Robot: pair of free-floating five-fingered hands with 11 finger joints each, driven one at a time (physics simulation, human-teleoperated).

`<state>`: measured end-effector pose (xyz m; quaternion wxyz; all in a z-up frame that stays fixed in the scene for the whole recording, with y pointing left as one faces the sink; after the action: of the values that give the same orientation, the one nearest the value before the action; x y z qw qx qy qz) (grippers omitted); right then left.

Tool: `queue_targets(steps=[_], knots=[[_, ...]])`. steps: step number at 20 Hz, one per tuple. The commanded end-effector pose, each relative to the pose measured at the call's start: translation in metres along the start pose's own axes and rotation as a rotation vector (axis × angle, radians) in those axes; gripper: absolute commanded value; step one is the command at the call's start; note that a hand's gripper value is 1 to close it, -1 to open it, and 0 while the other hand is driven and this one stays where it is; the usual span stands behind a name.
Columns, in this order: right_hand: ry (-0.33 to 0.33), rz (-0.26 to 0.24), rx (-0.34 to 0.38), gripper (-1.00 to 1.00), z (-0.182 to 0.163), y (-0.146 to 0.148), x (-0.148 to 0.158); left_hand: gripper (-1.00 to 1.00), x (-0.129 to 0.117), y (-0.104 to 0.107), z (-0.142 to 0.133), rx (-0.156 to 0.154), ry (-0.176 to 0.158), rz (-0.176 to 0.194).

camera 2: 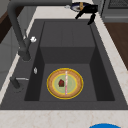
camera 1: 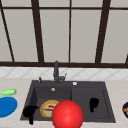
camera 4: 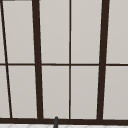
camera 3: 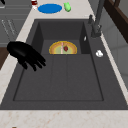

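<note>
Yellow-rimmed round plate [camera 1: 48, 108] w/ green centre and a small red bit on it lies flat on the floor of the basin of the dark grey sink [camera 1: 106, 100]; also seen in left side view [camera 2: 65, 83] and right side view [camera 3: 63, 48]. Left robot hand [camera 1: 30, 111] hovers at the sink's front-left corner, just beside the plate, not touching it; fingers point down, look relaxed, holding nothing. Right robot hand [camera 1: 93, 103] hangs over the drainboard right of the basin, well apart from the plate; in right side view [camera 3: 25, 55] its fingers are spread and loosely drooping, nothing in them. Big red ball [camera 1: 67, 115] sits in front, covering part of the plate's right edge in front view. Dark tap [camera 1: 56, 71] stands behind the basin. On the desk [camera 1: 10, 85], left of sink: blue round disc [camera 1: 7, 106] and a green oblong item [camera 1: 8, 92] behind it. Dark bowl [camera 1: 125, 109] at desk's right edge.
</note>
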<state>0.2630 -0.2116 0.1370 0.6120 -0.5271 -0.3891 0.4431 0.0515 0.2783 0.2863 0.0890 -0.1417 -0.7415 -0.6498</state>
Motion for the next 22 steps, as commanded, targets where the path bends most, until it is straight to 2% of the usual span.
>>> queue_targets(steps=[1, 10, 11, 12, 15, 17, 22], knots=[[-0.055, 0.003, -0.027, -1.0, 0.001, -0.004, 0.0, 0.0, 0.0, 0.0, 0.0, 0.0, 0.0, 0.0], [-0.144, 0.02, 0.003, -1.0, 0.003, -0.006, 0.0, 0.0, -0.001, 0.0, 0.0, 0.009, 0.006, -0.019], [-0.137, 0.018, 0.004, -1.0, 0.003, -0.007, 0.0, 0.0, -0.001, 0.0, 0.0, 0.009, 0.007, -0.02], [-0.099, 0.011, 0.004, -1.0, 0.003, -0.007, 0.0, 0.0, -0.001, 0.0, 0.0, 0.01, 0.007, -0.021], [-0.172, 0.02, 0.006, -1.0, 0.007, -0.006, 0.002, 0.0, -0.001, 0.0, -0.001, 0.012, 0.009, -0.023], [-0.245, 0.03, 0.007, -1.0, 0.005, -0.007, 0.002, 0.0, -0.001, -0.001, -0.001, 0.012, 0.009, -0.025], [-0.352, 0.035, 0.01, -1.0, 0.006, -0.007, -0.001, 0.0, -0.001, -0.001, -0.001, 0.014, 0.01, -0.027]])
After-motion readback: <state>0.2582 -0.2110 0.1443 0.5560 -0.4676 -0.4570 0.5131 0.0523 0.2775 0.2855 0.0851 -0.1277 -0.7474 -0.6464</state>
